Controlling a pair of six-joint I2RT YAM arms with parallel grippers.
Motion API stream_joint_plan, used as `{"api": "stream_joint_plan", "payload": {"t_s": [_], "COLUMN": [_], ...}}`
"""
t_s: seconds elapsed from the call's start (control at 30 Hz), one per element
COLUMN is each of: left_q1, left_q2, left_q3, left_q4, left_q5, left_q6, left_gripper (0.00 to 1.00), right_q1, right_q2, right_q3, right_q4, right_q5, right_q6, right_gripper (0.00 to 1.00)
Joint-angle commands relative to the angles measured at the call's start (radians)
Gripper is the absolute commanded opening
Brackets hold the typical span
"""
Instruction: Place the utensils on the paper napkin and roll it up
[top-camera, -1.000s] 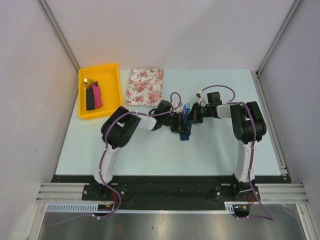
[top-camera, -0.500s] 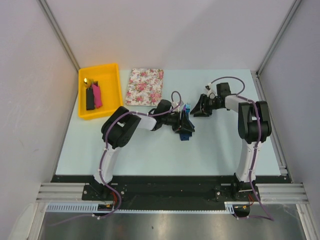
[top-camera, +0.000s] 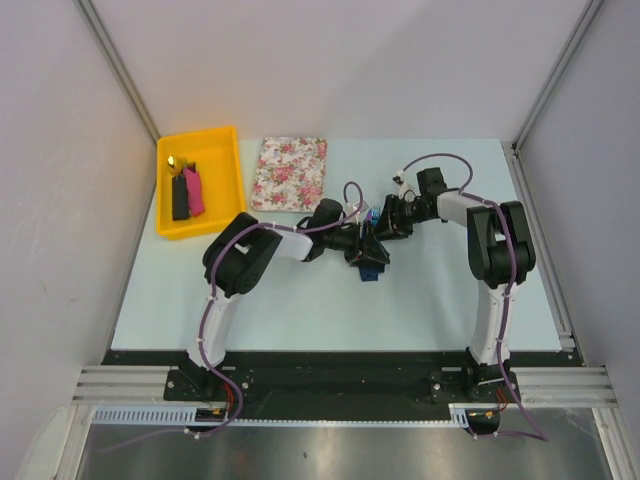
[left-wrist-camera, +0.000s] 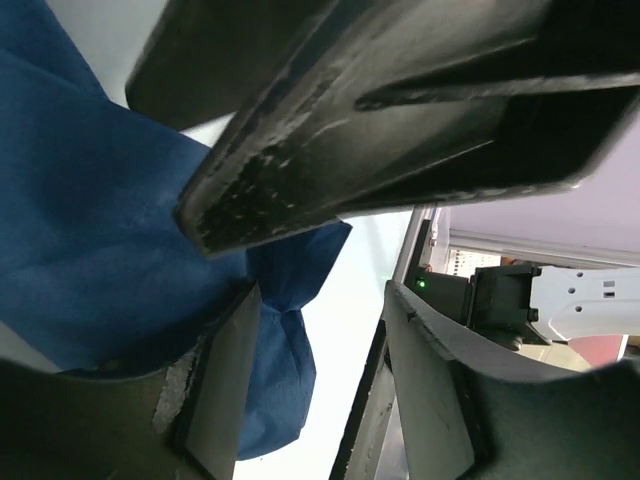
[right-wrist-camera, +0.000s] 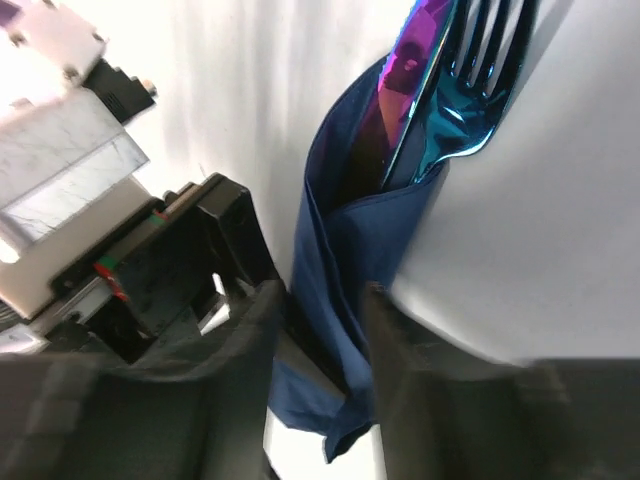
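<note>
**Wrapped utensils lying between two claws at mid-desk**

The paper napkin (right-wrist-camera: 345, 250) is seen folded into a narrow navy sleeve near the middle of the pale desk (top-camera: 300, 300). The utensils (right-wrist-camera: 445, 80) are tucked inside it. Fork tines and a flat blade with a blue-purple sheen project from its open end.

The right claw (right-wrist-camera: 322, 295) is set astride the sleeve's other end, with a finger close on either side. Whether the fabric is pinched cannot be told.

The left claw (left-wrist-camera: 318, 300) is spread. Bare desk and one corner of the napkin show in the gap, and the bulk of the fabric lies just past one fingertip.

Well apart, at the far left, a yellow tray (top-camera: 200, 232) holding a black block (top-camera: 180, 200) and a pink block (top-camera: 195, 193) is seen, with a floral mat (top-camera: 290, 173) beside it.
</note>
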Motion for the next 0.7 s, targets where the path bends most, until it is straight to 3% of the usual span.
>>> {"api": "stream_joint_plan", "payload": {"t_s": [0.0, 0.17, 0.47, 0.67], "left_q1": [-0.001, -0.001, 0.031, 0.05], "left_q2": [0.029, -0.012, -0.21, -0.211], "left_q3": [-0.005, -0.011, -0.1, -0.122], "left_q4": [-0.01, 0.036, 0.1, 0.057], "left_q5": [-0.039, -0.03, 0.01, 0.023], "left_q6": [0.037, 0.03, 0.019, 0.033], "left_gripper": [0.58, 0.57, 0.58, 0.47], "right_q1": [0.0, -0.002, 0.0, 0.003], "right_q2": [0.028, 0.043, 0.078, 0.078], "right_q3": [-0.005, -0.014, -0.009, -0.02], "right_q4": [-0.022, -0.028, -0.019, -0.009], "right_q5": [0.003, 0.045, 0.097, 0.106], "right_q6": [-0.084, -0.125, -0.148, -0.142], "right_gripper": [0.32, 0.0, 0.0, 0.0]}}
